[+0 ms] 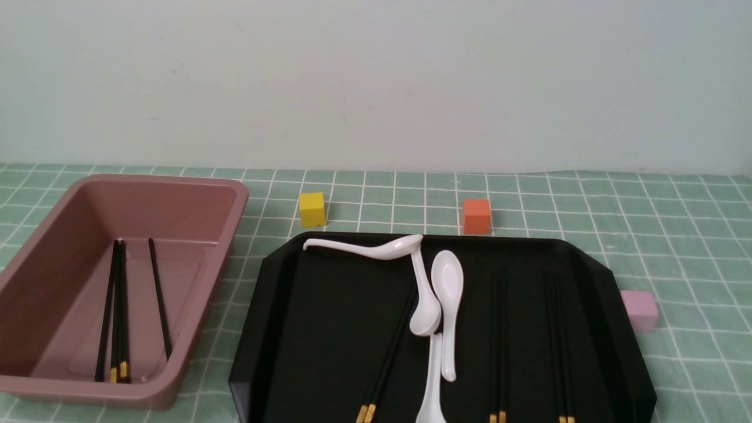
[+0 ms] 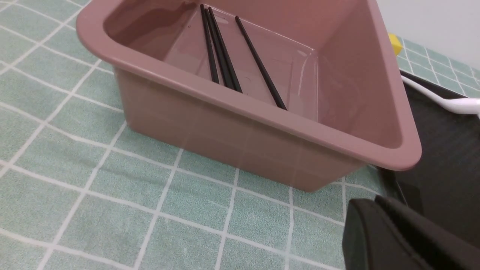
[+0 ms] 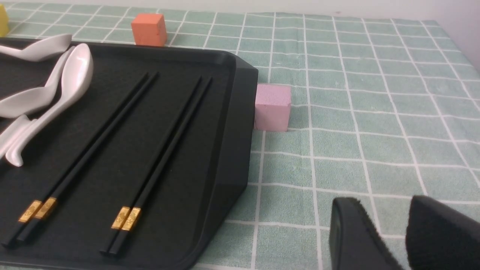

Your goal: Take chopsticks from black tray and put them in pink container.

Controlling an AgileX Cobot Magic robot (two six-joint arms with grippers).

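Note:
The pink container [image 1: 164,178] stands at the left with several black chopsticks [image 1: 117,305] lying on its floor, and the left wrist view shows the same chopsticks [image 2: 221,52]. The black tray [image 1: 329,329] holds three pairs of chopsticks: one by the spoons [image 1: 390,352], one in the middle [image 1: 499,341] and one at the right [image 1: 561,341]. My left gripper [image 2: 375,204] is shut and empty, low over the cloth beside the container's near corner. My right gripper [image 3: 384,200] is open and empty, over the cloth beside the tray [image 3: 225,150]. Neither gripper shows in the front view.
White soup spoons [image 1: 447,282] lie tangled mid-tray, one over the left chopstick pair. A yellow cube [image 1: 312,209] and an orange cube [image 1: 476,215] sit behind the tray. A pale pink cube [image 3: 272,107] touches the tray's right edge. A green checked cloth covers the table.

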